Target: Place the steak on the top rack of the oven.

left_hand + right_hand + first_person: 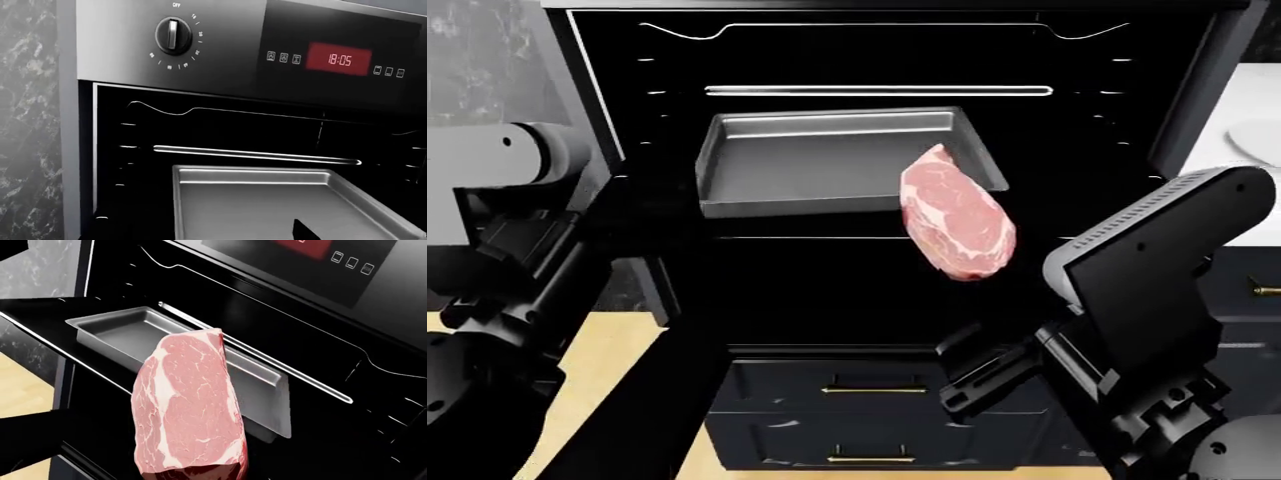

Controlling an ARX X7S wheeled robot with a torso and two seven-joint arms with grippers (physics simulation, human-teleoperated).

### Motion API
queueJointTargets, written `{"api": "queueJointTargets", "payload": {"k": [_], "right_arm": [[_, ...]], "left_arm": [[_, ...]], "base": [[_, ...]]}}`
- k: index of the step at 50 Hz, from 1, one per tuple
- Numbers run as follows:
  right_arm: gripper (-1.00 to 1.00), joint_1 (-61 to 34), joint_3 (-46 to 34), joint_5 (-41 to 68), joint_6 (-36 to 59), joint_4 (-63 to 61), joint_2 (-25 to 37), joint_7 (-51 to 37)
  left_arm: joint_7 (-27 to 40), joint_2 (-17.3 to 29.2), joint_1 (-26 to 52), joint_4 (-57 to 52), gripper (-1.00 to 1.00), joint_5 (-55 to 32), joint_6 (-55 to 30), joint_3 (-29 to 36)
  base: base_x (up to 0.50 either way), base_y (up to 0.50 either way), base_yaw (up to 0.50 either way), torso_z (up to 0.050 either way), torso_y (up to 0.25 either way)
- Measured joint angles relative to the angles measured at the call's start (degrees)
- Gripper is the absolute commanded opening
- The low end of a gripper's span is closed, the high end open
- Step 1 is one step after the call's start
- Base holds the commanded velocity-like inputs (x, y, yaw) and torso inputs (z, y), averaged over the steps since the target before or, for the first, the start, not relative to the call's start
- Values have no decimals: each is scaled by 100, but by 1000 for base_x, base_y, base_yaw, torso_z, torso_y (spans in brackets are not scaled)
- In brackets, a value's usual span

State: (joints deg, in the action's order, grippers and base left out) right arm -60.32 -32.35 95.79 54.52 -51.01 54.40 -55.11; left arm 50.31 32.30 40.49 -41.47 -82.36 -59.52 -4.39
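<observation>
The steak [957, 212], red-pink with white marbling, hangs upright in front of the open oven [881, 60], before the near right corner of a grey baking tray [814, 160]. My right gripper [193, 474] is shut on the steak's lower end; its fingers are lost in shadow. The steak [190, 405] fills the right wrist view, with the tray [127, 332] behind it. A silvery rack bar [881, 91] crosses the cavity above the tray. Of my left gripper only one dark fingertip [303, 232] shows, over the tray [267, 205]; the left arm is at the oven's left side.
The oven door [694, 330] hangs open below the cavity, above dark drawers [874, 390]. The control panel has a knob [173, 35] and a red display [339, 60]. A white plate [1257, 140] sits on the counter at right. A marble wall [27, 125] is at left.
</observation>
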Motion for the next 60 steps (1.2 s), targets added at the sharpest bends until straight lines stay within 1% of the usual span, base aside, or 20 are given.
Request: {"api": "queueJointTargets", "payload": {"k": [9,15,26,33,47,60], "right_arm": [[-100,68,25,-221,-53,111,-41,203],[-100,-150,-3,-436,42,426,-182,528],[-100,-1189,-269,-744,613,1556,-718,1306],[-100,-1629,-447,-866,868,2287,-1004,1791],[-100,-2051,-854,-1515,986,3489,-1394,2725],[-100,-2155,-1265,-2265,734,4415,-1740,3465]], "left_arm": [[-22,-2,14,23,100,62,15,50],[-85,-24,6,45,100,162,43,103],[-169,-10,-15,57,100,216,99,118],[-222,18,-66,70,100,259,140,100],[-244,57,-109,70,100,276,190,94],[-289,73,-147,81,100,360,235,126]], "base": [[0,51,0,0,1],[0,0,0,0,0],[0,0,0,0,0],[0,0,0,1,0],[0,0,0,0,1],[0,0,0,0,0]]}}
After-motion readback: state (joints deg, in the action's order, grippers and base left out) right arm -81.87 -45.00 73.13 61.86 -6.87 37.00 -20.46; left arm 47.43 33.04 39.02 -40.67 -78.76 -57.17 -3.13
